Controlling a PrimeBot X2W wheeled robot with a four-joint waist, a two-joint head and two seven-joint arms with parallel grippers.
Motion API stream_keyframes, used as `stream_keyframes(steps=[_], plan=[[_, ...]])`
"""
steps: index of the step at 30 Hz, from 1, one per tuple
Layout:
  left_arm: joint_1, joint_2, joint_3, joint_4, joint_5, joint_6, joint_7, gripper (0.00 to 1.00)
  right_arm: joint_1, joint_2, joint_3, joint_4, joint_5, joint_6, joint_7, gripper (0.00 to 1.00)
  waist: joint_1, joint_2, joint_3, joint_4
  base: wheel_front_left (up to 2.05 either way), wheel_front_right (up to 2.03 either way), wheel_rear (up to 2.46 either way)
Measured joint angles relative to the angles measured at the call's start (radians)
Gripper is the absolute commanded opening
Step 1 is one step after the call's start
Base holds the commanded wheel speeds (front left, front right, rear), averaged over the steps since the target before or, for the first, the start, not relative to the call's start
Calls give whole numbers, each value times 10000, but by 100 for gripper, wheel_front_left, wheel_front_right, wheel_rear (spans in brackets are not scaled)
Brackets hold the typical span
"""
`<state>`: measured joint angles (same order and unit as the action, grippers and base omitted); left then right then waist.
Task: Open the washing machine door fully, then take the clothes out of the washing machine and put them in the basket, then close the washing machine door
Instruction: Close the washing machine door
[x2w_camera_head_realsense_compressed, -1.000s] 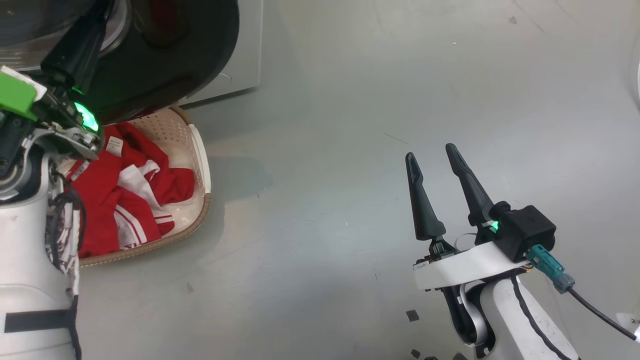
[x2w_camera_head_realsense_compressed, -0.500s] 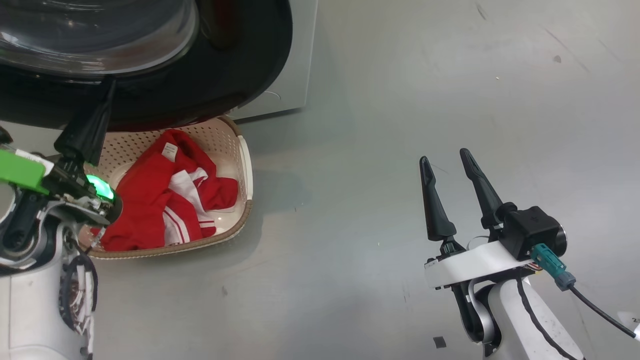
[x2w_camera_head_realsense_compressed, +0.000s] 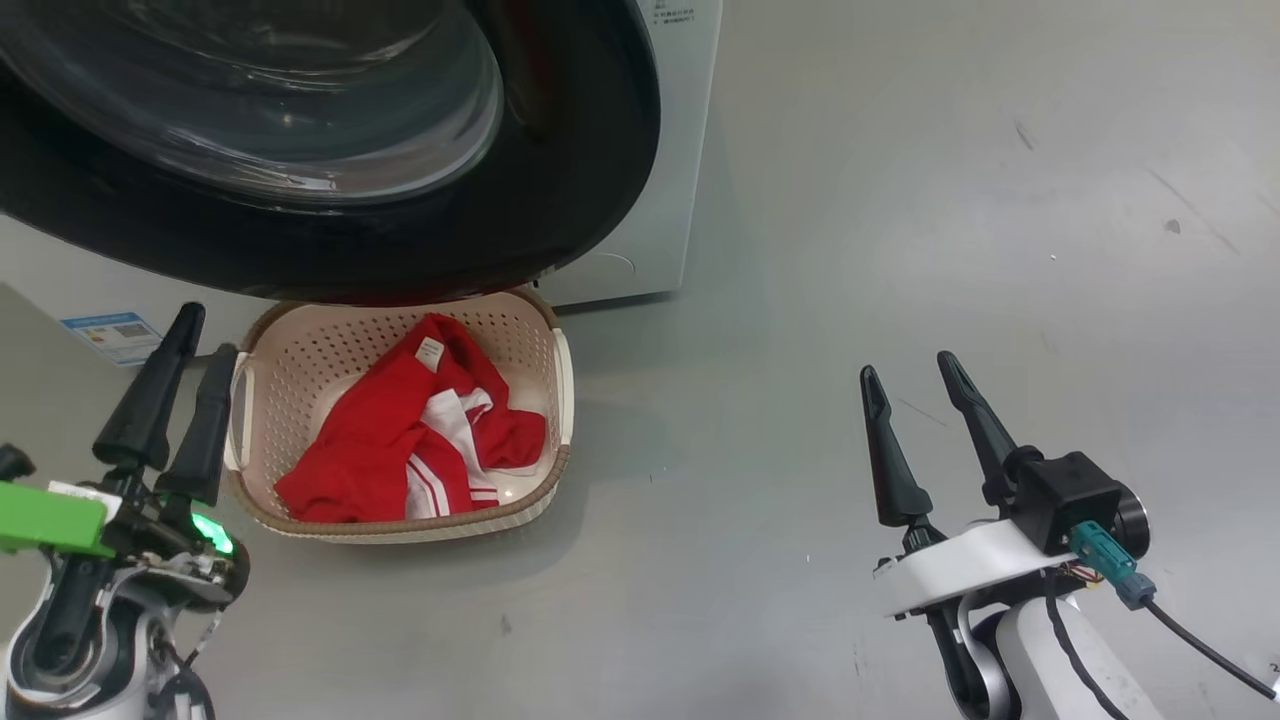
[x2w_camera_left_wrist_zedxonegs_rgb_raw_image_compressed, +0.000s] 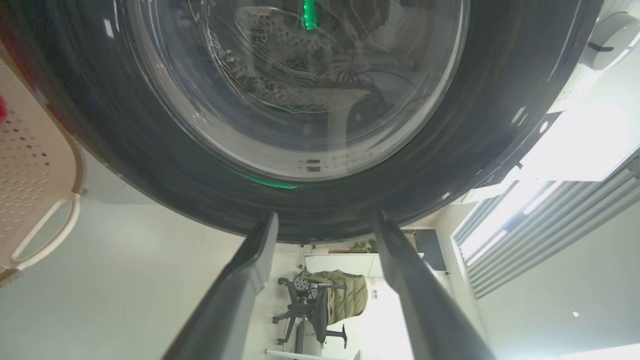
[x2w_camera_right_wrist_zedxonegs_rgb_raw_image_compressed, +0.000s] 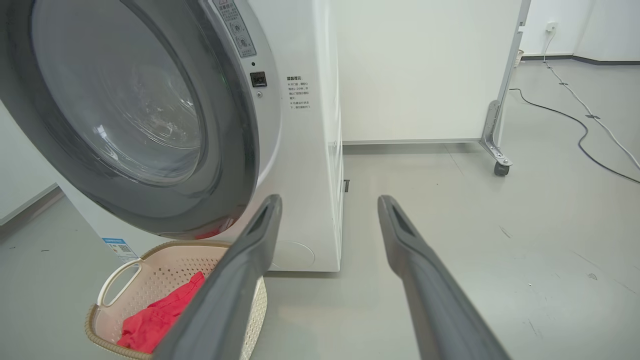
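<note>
A smooth grey floor (x2w_camera_head_realsense_compressed: 800, 250) is spreading across the scene, carrying a few dark scuffs and faint scratches. In the right wrist view a white partition panel (x2w_camera_right_wrist_zedxonegs_rgb_raw_image_compressed: 425, 75) is standing on a castor behind the machine, and a thin cable (x2w_camera_right_wrist_zedxonegs_rgb_raw_image_compressed: 575, 130) is trailing over the floor at the far right. The left wrist view is showing an office chair (x2w_camera_left_wrist_zedxonegs_rgb_raw_image_compressed: 320, 305) with an olive jacket draped on it, in a bright room beyond.

One washing machine (x2w_camera_head_realsense_compressed: 660, 200) is standing at the far left, white-bodied, with one blue sticker (x2w_camera_head_realsense_compressed: 110, 335) low on its front. Its one washing machine door (x2w_camera_head_realsense_compressed: 400, 250) is hanging swung out from the front, with the black rim and bulging glass over the far edge of the basket.

One basket (x2w_camera_head_realsense_compressed: 330, 355) is sitting on the floor just in front of the machine, with two side handles showing. The clothes (x2w_camera_head_realsense_compressed: 400, 450) are lying inside it as one red heap with white stripes and one white label (x2w_camera_head_realsense_compressed: 430, 352); how many garments are in the heap I cannot tell.

Two grippers are showing, each with two dark fingers. The left gripper (x2w_camera_head_realsense_compressed: 207, 332) is hovering just left of the basket, fingers spread and holding nothing. The right gripper (x2w_camera_head_realsense_compressed: 907, 365) is hanging over bare floor well to the right, its fingers likewise parted and empty.
</note>
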<state>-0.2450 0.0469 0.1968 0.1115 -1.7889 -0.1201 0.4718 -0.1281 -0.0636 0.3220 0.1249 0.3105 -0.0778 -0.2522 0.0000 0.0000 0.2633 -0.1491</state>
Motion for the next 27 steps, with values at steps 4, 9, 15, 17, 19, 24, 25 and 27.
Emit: stream_keyframes(steps=[4, 9, 15, 17, 19, 24, 25, 27], plan=[[450, -21, 17, -341, 813, 0, -568, 100, 278, -69, -184, 23, -2, 12, 0, 100, 0, 0, -310, 252, 0, 0, 0], [734, 282, -54, -1250, 3039, 0, -1448, 100, 412, -182, -274, 107, -8, 65, 0, 100, 0, 0, -682, 571, 0, 0, 0], [1215, 1507, -583, -2573, 6853, -2, -2999, 100, 605, -380, -431, 109, -86, 148, 0, 100, 0, 0, -1182, 882, 0, 0, 0], [1471, 1822, -832, -2719, 7733, -4, -3463, 100, 610, -387, -422, 104, -128, 150, 0, 100, 0, 0, -1298, 931, 0, 0, 0], [1831, 2232, -955, -2746, 8554, -10, -3824, 100, 625, -401, -420, 105, -142, 153, 0, 100, 0, 0, -1399, 959, 0, 0, 0], [2517, 2211, -1269, -2568, 10439, -10, -4562, 100, 785, -420, -414, 90, -178, 196, 0, 100, 0, 0, -1614, 962, 0, 0, 0], [2638, 2205, -1317, -2533, 10623, -10, -4654, 100, 827, -424, -414, 90, -194, 196, 0, 100, 0, 0, -1655, 962, 0, 0, 0], [2883, 2219, -1442, -2489, 11173, 17, -4863, 100, 917, -447, -407, 98, -234, 197, 0, 100, 0, 0, -1735, 961, 0, 0, 0]])
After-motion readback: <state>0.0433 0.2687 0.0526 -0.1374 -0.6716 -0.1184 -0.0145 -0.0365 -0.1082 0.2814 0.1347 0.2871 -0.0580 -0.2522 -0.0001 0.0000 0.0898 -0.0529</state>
